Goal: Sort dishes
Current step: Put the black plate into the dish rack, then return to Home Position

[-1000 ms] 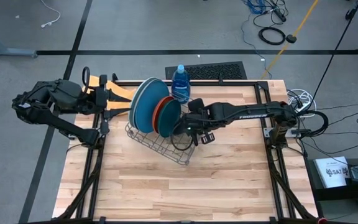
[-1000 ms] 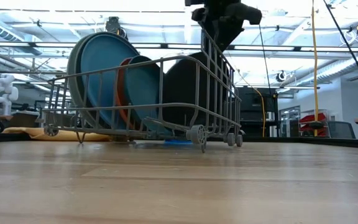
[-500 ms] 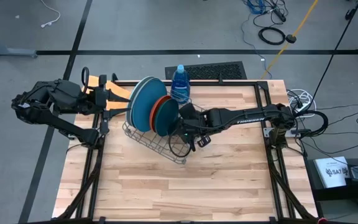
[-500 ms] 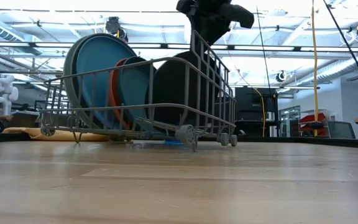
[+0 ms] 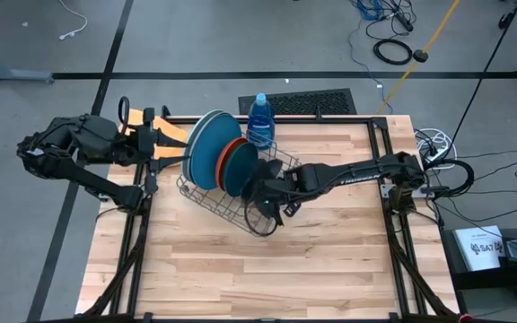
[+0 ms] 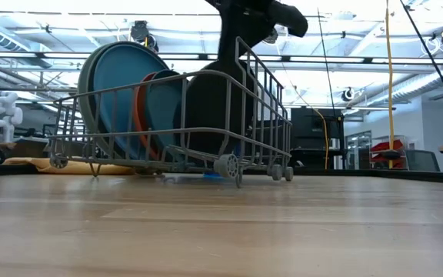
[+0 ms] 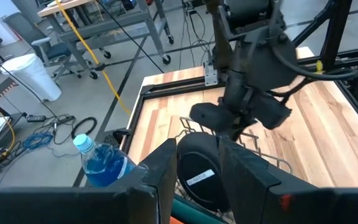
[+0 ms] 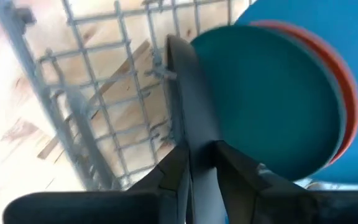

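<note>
while the left end effector (image 5: 170, 144) waits, parted and empty, off the desk's far-left corner, the right end effector (image 8: 197, 158) is opening at the black plate's (image 8: 194, 118) rim, plate upright in the wire rack (image 5: 206, 199) beside the dark teal plate (image 8: 272, 99), so lift goes edge-on upward.

1. You have two matte black arms, the left arm (image 5: 79, 148) and the right arm (image 5: 348, 172), each built of rounded, jointed segments.
2. Your right arm carries white lettering along its forearm.
3. A black cable loops beside your right gripper (image 8: 199, 167).
4. Both grippers, including the left gripper (image 7: 194, 180), end in flat, dark, tapered fingers.
</note>
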Motion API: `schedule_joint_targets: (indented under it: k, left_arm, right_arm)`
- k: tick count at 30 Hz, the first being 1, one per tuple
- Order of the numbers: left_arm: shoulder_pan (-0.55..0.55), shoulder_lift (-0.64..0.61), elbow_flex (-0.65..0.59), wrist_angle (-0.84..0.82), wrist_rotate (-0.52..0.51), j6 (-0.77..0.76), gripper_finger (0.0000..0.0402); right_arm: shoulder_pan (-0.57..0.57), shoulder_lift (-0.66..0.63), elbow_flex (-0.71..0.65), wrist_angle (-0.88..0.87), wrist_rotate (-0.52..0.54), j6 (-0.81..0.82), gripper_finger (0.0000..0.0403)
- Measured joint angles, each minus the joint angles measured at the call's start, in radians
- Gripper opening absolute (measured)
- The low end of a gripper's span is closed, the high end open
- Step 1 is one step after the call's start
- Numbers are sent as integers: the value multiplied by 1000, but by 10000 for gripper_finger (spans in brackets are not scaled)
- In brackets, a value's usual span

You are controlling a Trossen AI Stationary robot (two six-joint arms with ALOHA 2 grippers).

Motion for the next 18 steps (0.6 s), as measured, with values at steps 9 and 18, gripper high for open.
schedule_joint_targets:
  k: [9,18]
  left_arm:
    - [0,0,0,0,0,-1,123]
    - [0,0,0,0,-1,-6,123]
  right_arm:
    - [32,14,0,35,38,-59,138]
    - [36,15,0,56,105,-68,220]
